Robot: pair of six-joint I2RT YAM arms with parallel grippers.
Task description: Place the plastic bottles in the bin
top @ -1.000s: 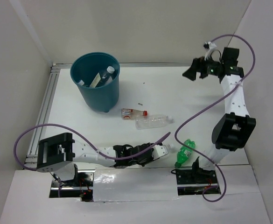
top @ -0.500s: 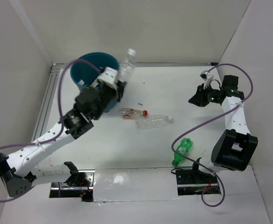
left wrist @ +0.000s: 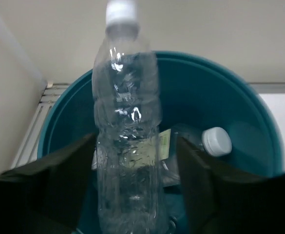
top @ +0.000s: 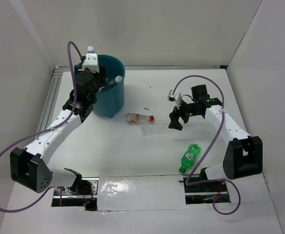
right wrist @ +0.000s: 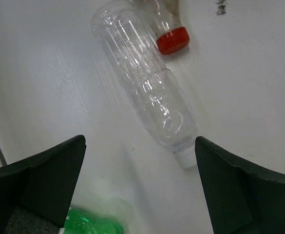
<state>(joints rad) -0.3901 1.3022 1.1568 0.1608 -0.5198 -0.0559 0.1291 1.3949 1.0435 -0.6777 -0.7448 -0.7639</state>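
Observation:
The teal bin (top: 111,101) stands at the back left. My left gripper (top: 94,73) hovers over its rim, jaws open around an upright clear bottle (left wrist: 127,146) with a white cap; a gap shows on the bottle's right side. Another white-capped bottle (left wrist: 216,141) lies inside the bin (left wrist: 259,112). My right gripper (top: 174,121) hangs open above the cap end of a clear bottle (right wrist: 149,97) lying mid-table (top: 157,127). Beside it lies a red-capped bottle (top: 138,118), its cap (right wrist: 172,39) near the clear one. A green bottle (top: 191,157) lies near the right arm's base.
A metal rail (top: 49,107) runs along the table's left side, with white walls on three sides. Silver tape (top: 137,187) covers the front edge between the arm bases. Small dark specks (top: 146,108) lie right of the bin.
The left arm swung from the front edge up to the bin carrying the clear bottle, and its jaws opened. The right arm came down from the back right to the clear bottle mid-table.

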